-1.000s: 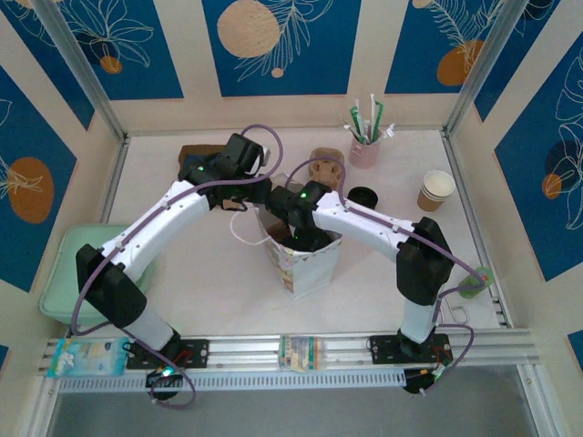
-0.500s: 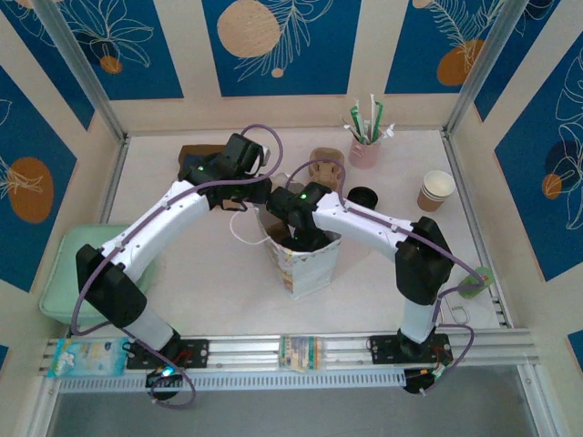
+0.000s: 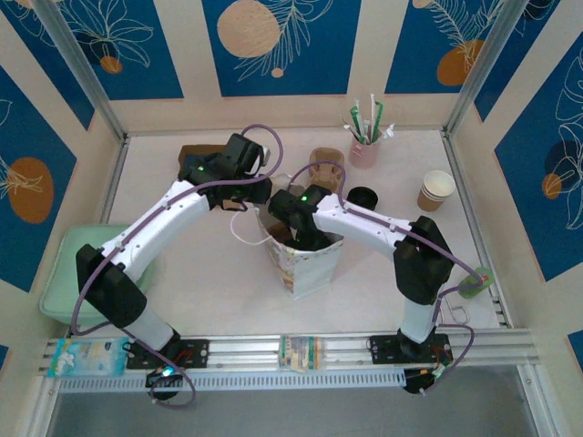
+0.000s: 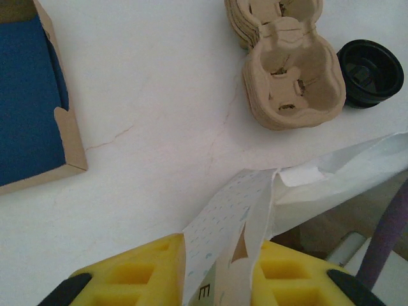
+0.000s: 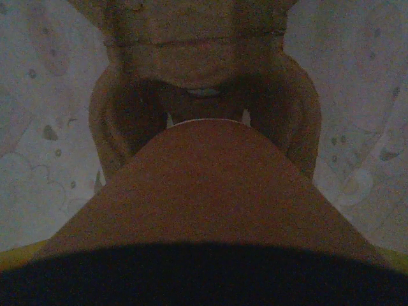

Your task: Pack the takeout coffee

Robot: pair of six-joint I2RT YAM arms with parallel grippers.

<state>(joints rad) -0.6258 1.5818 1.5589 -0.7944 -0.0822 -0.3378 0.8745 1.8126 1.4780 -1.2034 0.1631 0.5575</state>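
Patience matters: my left gripper [image 4: 217, 271] is clenched on the rim of the white paper bag [image 4: 331, 172], holding it open. My right gripper [image 3: 304, 233], inside the bag, grasps the takeout coffee [image 5: 204, 191] just above the pulp carrier [image 5: 204, 57]. I should lower straight, centred on a pocket, then release.

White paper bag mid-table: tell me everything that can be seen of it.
The white paper bag with a faint printed pattern stands upright near the middle of the table, mouth open. A thin white loop handle sticks out beside it. The left gripper pinches its top rim between yellow pads, creasing the paper; the right arm reaches into the mouth.
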